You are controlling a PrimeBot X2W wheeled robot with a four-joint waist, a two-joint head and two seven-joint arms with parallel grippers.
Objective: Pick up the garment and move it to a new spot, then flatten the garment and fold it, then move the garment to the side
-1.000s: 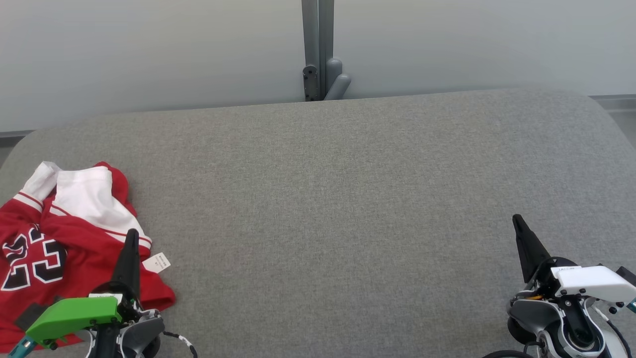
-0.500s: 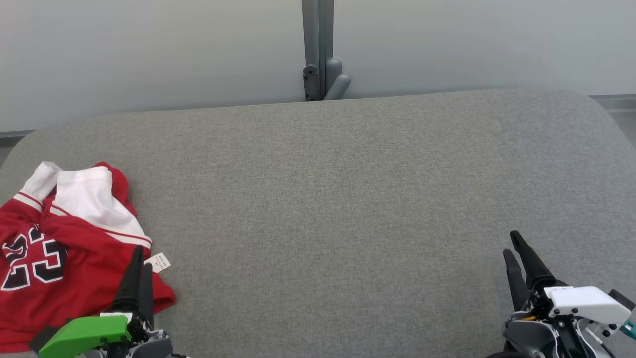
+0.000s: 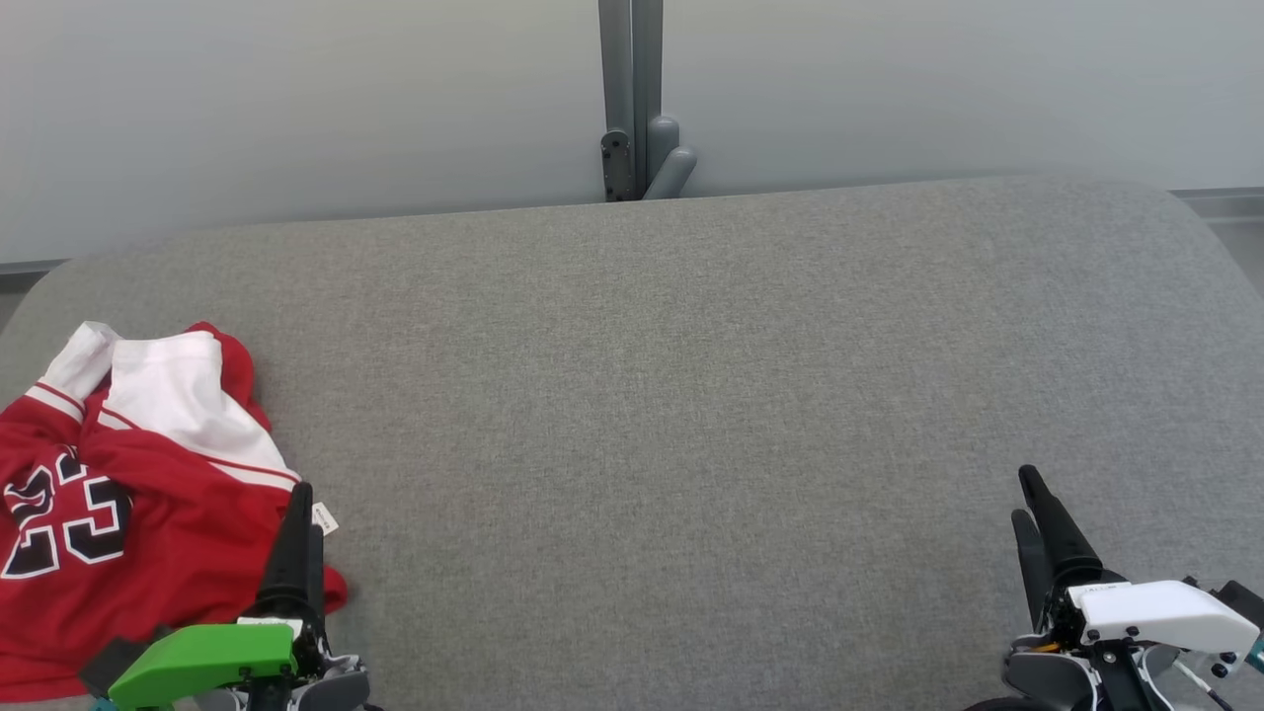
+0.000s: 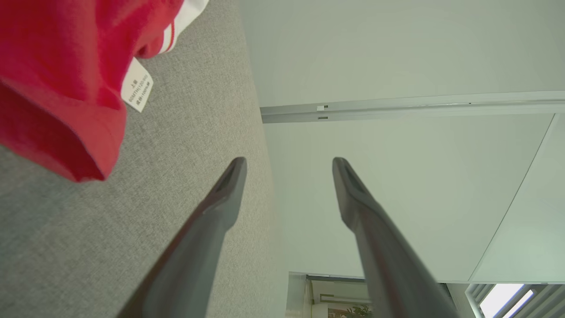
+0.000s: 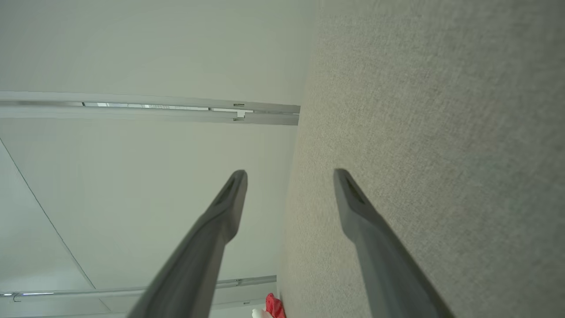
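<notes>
At eight o'clock, left fingers (image 3: 299,538) just spread beside the shirt (image 3: 148,494); right fingers (image 3: 1055,528) likewise, both empty, so pickup looks next.

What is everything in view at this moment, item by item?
garment: one, red with white sleeves and dark numerals, crumpled at the surface's near left
label: one, white, at the garment's right edge
padded surface: one, grey fabric, across the head view
post: one, grey, upright behind the surface's far edge
wall: one, pale, behind the surface
left gripper: one, dark fingers, green housing, open, beside the garment's right edge
right gripper: one, dark fingers, white housing, open, over bare surface, near right
</notes>
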